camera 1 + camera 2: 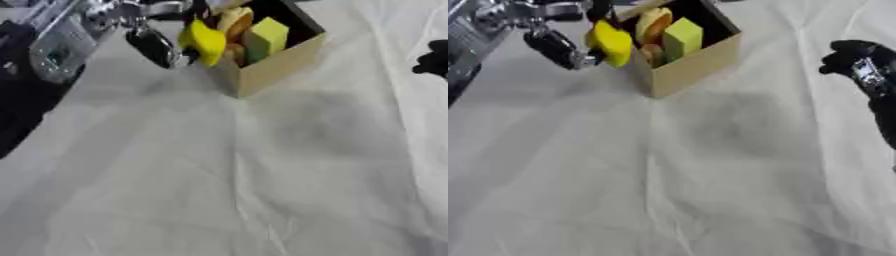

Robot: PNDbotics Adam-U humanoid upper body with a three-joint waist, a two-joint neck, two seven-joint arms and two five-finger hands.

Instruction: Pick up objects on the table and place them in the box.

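Note:
A cardboard box (271, 67) with a dark inside stands at the top centre of the white cloth. In it I see a yellow-green block (267, 36) and a pale yellow rounded thing (234, 20). My left hand (157, 46) reaches in from the upper left and holds a yellow object (206, 42) at the box's left rim, fingers curled round it. My right hand (859, 62) hangs at the right edge, away from the box, its fingers open and holding nothing.
A white cloth (236, 180) with creases covers the table. The left arm's silver and black parts (61, 47) fill the upper left corner. A dark area lies past the table's far edge.

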